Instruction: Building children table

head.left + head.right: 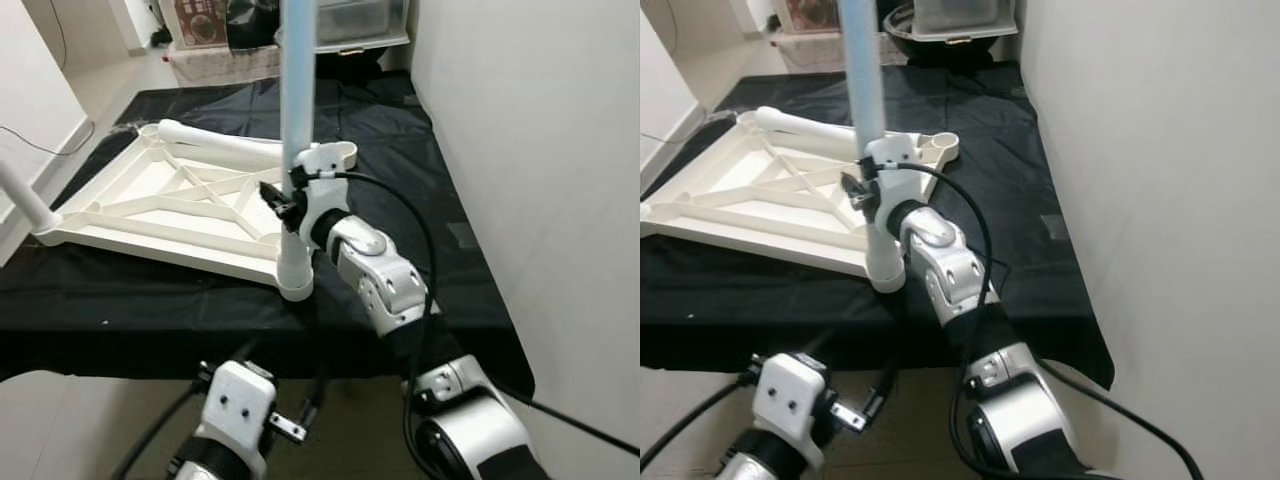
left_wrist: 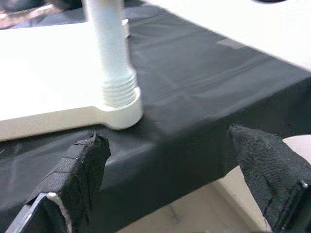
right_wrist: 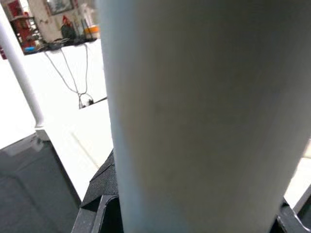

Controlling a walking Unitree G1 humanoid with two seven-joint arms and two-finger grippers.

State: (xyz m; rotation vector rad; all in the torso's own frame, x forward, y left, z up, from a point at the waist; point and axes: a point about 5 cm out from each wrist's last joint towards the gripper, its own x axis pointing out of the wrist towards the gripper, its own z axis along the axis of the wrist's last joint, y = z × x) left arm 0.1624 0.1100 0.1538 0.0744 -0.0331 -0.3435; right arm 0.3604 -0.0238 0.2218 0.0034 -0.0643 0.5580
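The white tabletop frame (image 1: pixel 170 205) lies upside down on a black cloth (image 1: pixel 390 130). A pale leg (image 1: pixel 297 100) stands upright in the frame's near right corner socket (image 1: pixel 295 280), its threads visible just above the socket (image 2: pixel 119 92). My right gripper (image 1: pixel 290 197) is shut on this leg a little above the socket, and the leg (image 3: pixel 194 121) is very close in the right wrist view. My left gripper (image 2: pixel 170 160) hangs open below the cloth's front edge, near that socket, holding nothing. A second leg (image 1: pixel 215 142) lies along the frame's far side. A third leg (image 1: pixel 22 195) stands at the left corner.
A white wall (image 1: pixel 540 150) runs close along the right of the cloth. The frame's far right corner socket (image 1: pixel 345 152) holds no leg. Boxes and a clear bin (image 1: pixel 350 20) stand at the back. A thin cable (image 1: pixel 40 145) crosses the floor at the left.
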